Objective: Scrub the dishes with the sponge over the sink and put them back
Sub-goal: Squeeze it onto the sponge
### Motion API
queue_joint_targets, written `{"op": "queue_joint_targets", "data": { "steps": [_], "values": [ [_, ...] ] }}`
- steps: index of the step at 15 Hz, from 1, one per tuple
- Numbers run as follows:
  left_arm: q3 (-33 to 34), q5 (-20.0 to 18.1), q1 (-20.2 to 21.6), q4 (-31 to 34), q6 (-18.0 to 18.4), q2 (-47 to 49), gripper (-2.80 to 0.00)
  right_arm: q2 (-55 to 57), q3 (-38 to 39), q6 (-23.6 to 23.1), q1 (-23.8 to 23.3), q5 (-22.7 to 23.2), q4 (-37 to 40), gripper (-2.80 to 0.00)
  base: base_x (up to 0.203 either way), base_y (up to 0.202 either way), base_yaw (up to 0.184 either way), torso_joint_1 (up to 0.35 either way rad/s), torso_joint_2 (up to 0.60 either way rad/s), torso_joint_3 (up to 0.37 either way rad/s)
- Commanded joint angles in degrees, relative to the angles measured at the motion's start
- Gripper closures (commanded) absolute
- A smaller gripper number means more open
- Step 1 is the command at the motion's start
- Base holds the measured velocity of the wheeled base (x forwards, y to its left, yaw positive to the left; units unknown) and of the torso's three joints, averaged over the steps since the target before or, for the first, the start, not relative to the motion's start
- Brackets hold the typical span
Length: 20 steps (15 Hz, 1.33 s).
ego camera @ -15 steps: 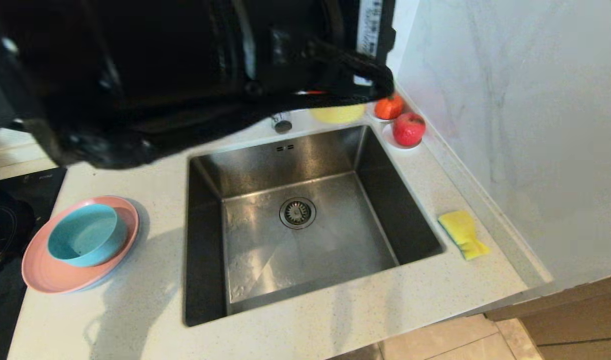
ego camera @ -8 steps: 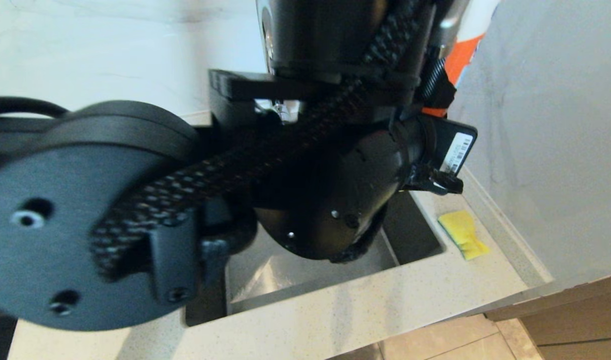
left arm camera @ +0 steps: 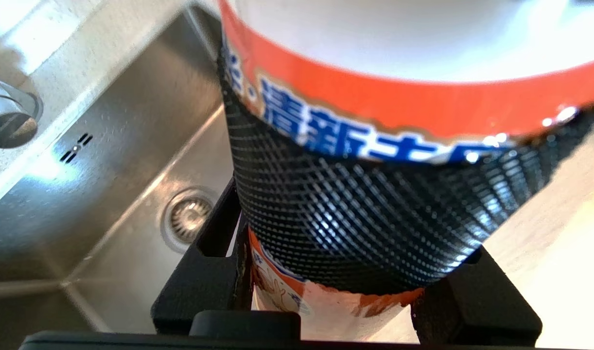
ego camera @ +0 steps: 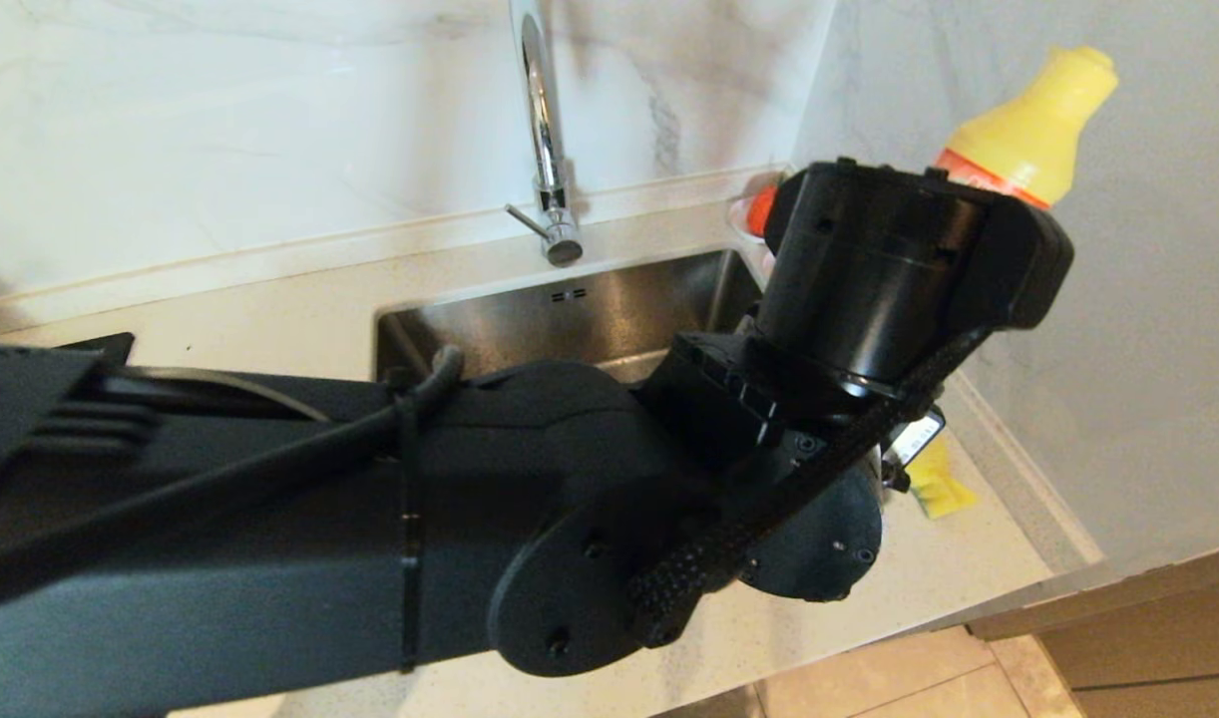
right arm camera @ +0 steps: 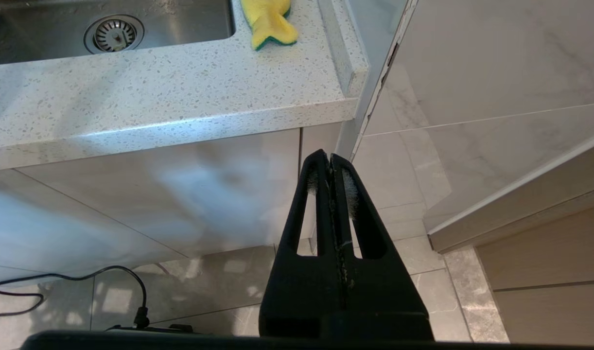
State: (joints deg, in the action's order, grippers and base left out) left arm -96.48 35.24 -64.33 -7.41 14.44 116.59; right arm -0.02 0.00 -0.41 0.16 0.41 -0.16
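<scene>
Left gripper (left arm camera: 345,311): raised over the far right corner of the sink (ego camera: 570,309), fingers clamped on a dish-soap bottle (ego camera: 1028,130) with a yellow top and orange label band, the bottle wrapped in black mesh (left arm camera: 375,214) where the fingers meet it. Right gripper (right arm camera: 332,170): parked above counter height, just out past the counter's front edge near its right end, fingers pressed together on nothing. Sponge (right arm camera: 270,22): yellow with a green underside, flat on the counter (right arm camera: 156,92) just right of the sink, near the right edge; the dishes are hidden behind the left arm.
</scene>
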Motion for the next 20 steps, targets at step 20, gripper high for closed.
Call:
{"op": "queue_joint_targets", "data": {
  "steps": [20],
  "values": [
    [8.3, 4.7, -1.3, -0.06, 10.71, 2.81, 0.0, 0.02, 0.0, -0.03, 0.02, 0.02, -0.02, 0.0, 0.0, 0.0, 0.0, 0.0, 0.0, 0.0]
  ]
}}
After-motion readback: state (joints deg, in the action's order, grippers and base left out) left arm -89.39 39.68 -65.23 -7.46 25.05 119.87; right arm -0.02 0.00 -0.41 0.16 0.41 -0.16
